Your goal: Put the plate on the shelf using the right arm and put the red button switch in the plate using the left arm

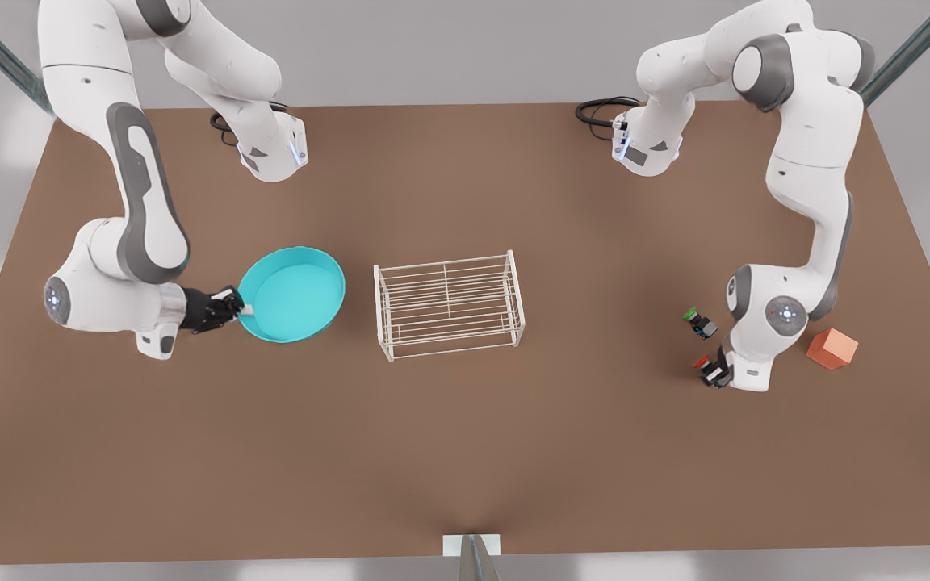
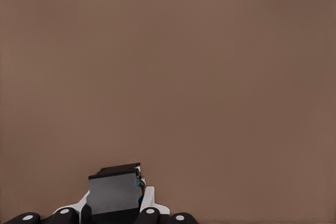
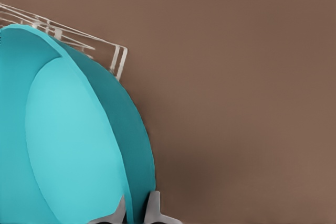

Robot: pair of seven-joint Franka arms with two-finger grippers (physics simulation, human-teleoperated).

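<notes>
The turquoise plate [image 1: 291, 294] lies at the front view's left, a short gap from the white wire shelf [image 1: 449, 305]. My right gripper [image 1: 237, 310] is shut on the plate's rim on the side away from the shelf. In the right wrist view that rim [image 3: 137, 182] runs between the fingers [image 3: 153, 205], with the shelf [image 3: 118, 59] behind. At the front view's right, my left gripper [image 1: 715, 376] is shut on the red button switch [image 1: 704, 365], low over the table. The left wrist view shows its black body [image 2: 114, 192] between the pads [image 2: 149, 199].
A like switch with a green cap [image 1: 699, 321] sits just behind the left gripper. An orange cube [image 1: 832, 349] lies past that arm's wrist toward the front view's right. The brown table [image 1: 465, 452] stretches wide in front of the shelf.
</notes>
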